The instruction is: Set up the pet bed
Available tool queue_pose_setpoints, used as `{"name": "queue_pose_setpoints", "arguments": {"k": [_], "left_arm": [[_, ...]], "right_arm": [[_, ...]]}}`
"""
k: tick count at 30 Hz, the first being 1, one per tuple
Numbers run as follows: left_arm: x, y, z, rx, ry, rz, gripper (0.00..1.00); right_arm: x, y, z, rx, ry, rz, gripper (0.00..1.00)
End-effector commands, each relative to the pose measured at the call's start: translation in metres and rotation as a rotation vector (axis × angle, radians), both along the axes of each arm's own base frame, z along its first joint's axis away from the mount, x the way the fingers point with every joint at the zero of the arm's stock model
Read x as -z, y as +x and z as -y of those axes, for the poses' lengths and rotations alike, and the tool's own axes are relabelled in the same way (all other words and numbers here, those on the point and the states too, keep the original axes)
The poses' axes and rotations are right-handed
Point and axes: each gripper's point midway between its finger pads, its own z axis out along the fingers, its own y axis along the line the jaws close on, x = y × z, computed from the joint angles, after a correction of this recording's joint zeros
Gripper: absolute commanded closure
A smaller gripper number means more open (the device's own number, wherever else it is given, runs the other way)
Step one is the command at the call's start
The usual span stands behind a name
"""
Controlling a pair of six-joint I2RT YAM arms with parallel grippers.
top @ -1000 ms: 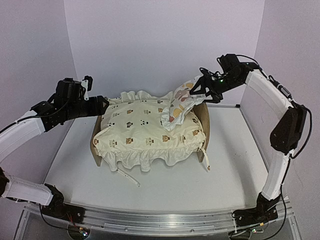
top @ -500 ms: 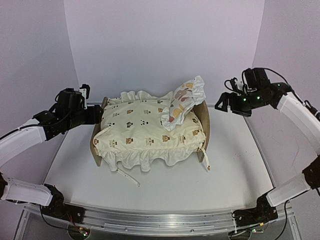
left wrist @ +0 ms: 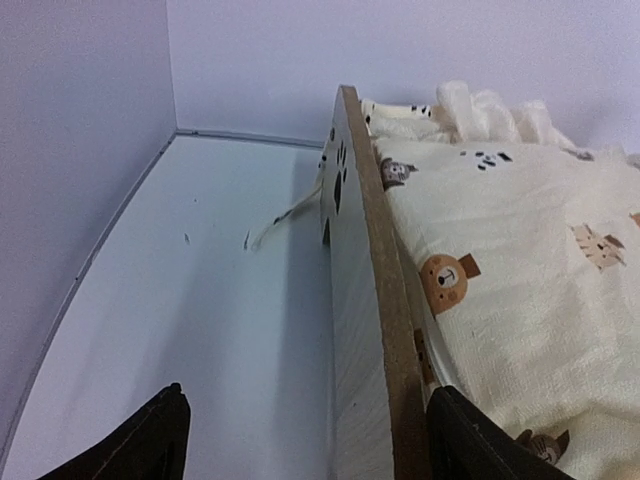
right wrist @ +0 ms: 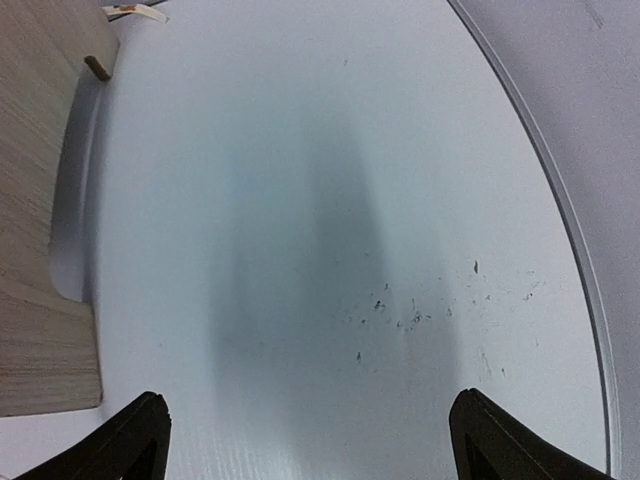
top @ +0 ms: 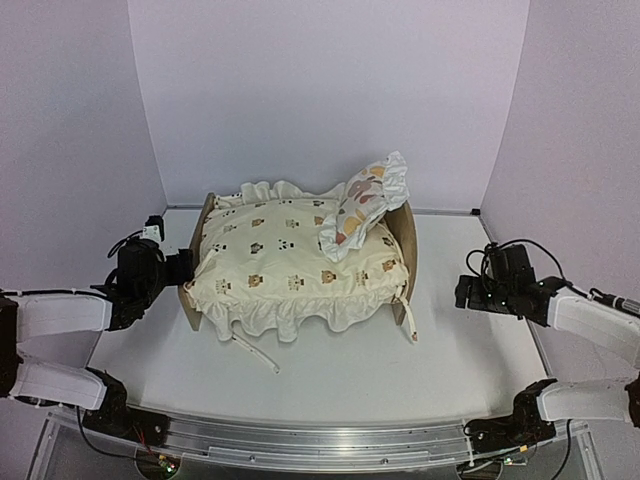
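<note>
1. Pale walls close in a white worktop (top: 330, 370) on three sides.
2. The pet bed (top: 408, 238) stands mid-worktop, nearer the back wall, with its long side facing the arms. Its wooden frame looks stiff and is probably light. I judge the thin top edges of the end boards the surest places to take hold.
3. A cushion (top: 290, 255) fills the bed and its ruffles spill over the near side. It is soft and would likely sag or slide if pinched, so it makes a poor handle.
4. A pillow (top: 365, 205) leans loosely against the bed's headboard (right wrist: 40, 200) at the right end. A jolt to the frame could tip it.
5. The left fingers (left wrist: 150, 445) are spread wide and hold nothing. They sit low at the bed's left end, with the footboard (left wrist: 345, 300) running between them.
6. The right fingers (right wrist: 135, 440) are also wide and empty, over bare worktop just off the headboard.
7. Only the left wrist view shows the paw cutouts (left wrist: 340, 175) and a tie (left wrist: 285, 218) trailing outside the footboard. Only the right wrist view shows the headboard's plain outer face, and only the top view shows the pillow.
</note>
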Motion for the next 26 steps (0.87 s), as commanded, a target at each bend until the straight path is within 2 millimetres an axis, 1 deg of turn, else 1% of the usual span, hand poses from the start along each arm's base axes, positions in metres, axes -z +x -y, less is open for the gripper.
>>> {"name": "queue_pose_setpoints", "arguments": {"k": [1, 7, 14, 16, 21, 26], "left_arm": [[0.015, -0.001, -0.027, -0.092, 0.068, 0.067, 0.1], [0.03, -0.009, -0.034, -0.09, 0.137, 0.101, 0.06], [0.026, -0.004, -0.037, -0.095, 0.167, 0.136, 0.04], [0.025, -0.003, -0.034, -0.075, 0.165, 0.142, 0.04], [0.023, -0.006, -0.028, -0.035, 0.141, 0.159, 0.05], [0.024, -0.005, -0.027, -0.034, 0.146, 0.155, 0.05]], "right_arm": [[-0.013, 0.017, 0.017, 0.127, 0.012, 0.193, 0.02], [0.014, 0.013, 0.014, 0.109, 0.02, 0.177, 0.02], [0.035, 0.008, 0.022, 0.12, -0.035, 0.155, 0.02], [0.04, 0.008, 0.024, 0.124, -0.048, 0.148, 0.02], [0.043, 0.008, 0.024, 0.117, -0.062, 0.138, 0.02], [0.039, 0.007, 0.025, 0.113, -0.063, 0.162, 0.02]]}}
